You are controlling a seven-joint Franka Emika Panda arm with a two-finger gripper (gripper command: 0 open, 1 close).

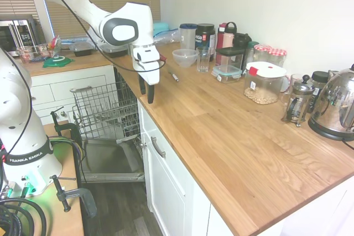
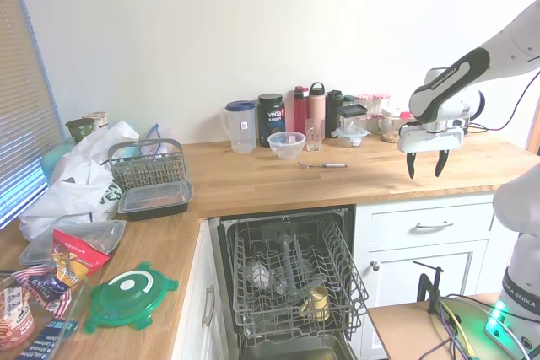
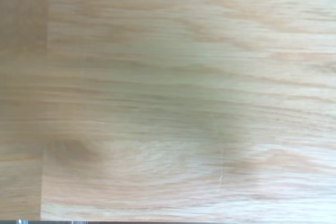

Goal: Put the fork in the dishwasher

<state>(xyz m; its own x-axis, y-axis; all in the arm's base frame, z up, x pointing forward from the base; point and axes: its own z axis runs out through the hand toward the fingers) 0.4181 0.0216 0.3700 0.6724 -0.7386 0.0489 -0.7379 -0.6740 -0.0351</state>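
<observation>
While our gripper (image 2: 425,166) hangs above the wooden counter (image 2: 380,176) with its two dark fingers spread apart and nothing between them, the fork (image 2: 322,165) lies flat on that same counter, near the clear bowl (image 2: 286,144) and the drinking glass (image 2: 313,134). In the second exterior view the fork sits to the picture's left of our gripper, apart from it, its long axis running roughly along the counter's length. In the first exterior view the fork (image 1: 173,75) shows just beyond the gripper (image 1: 146,89), toward the jars. Our wrist view shows only bare wood grain, so we judge the fork is not yet beneath us. The dishwasher (image 2: 291,280) stands open below the counter, rack pulled out.
</observation>
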